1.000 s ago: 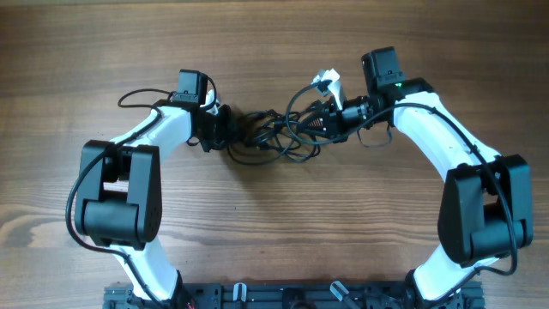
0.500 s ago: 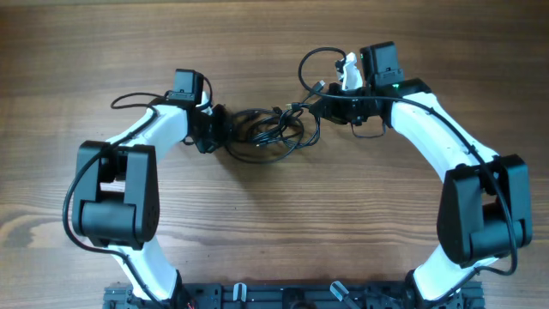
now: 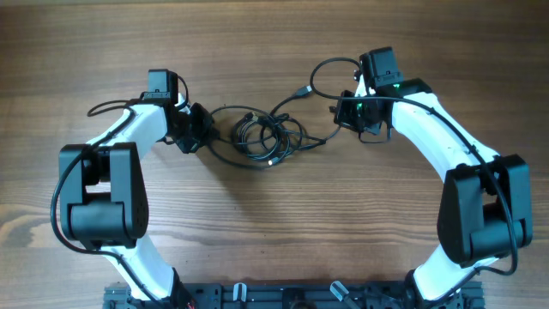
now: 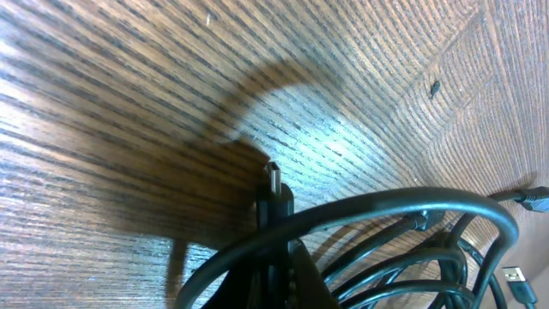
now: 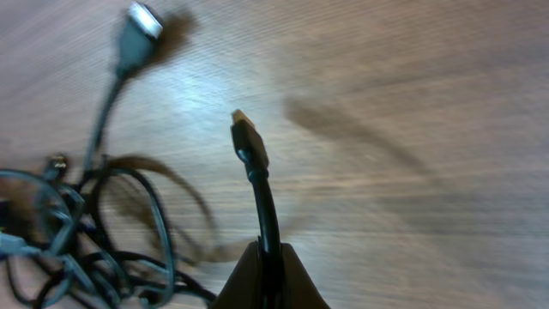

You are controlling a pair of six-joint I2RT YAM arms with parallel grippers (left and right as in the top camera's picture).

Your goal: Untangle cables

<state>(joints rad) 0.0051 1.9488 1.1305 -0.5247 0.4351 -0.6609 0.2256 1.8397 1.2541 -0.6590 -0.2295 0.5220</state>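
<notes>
The cables [image 3: 262,137] are thin black cords in a loose tangle on the wooden table between my two arms. My left gripper [image 3: 196,130] is at the tangle's left edge, shut on a cable just behind its small plug [image 4: 272,182]. Several loops [image 4: 412,249] curve past the fingers [image 4: 274,279]. My right gripper [image 3: 343,112] is to the tangle's right, shut on a cable [image 5: 264,215] whose plug [image 5: 244,136] sticks out ahead. One strand arcs from the tangle over to a free plug [image 3: 300,92]. The tangle also shows in the right wrist view [image 5: 69,240].
A silver-tipped USB plug [image 5: 141,21] lies on the table [image 3: 274,223] left of the right gripper's cable. The arms' own thicker black wires run along their white links [image 3: 111,107]. The arm bases stand at the near edge.
My left gripper has moved left and my right gripper has pulled slightly right. The tangle has stretched out and loosened.
</notes>
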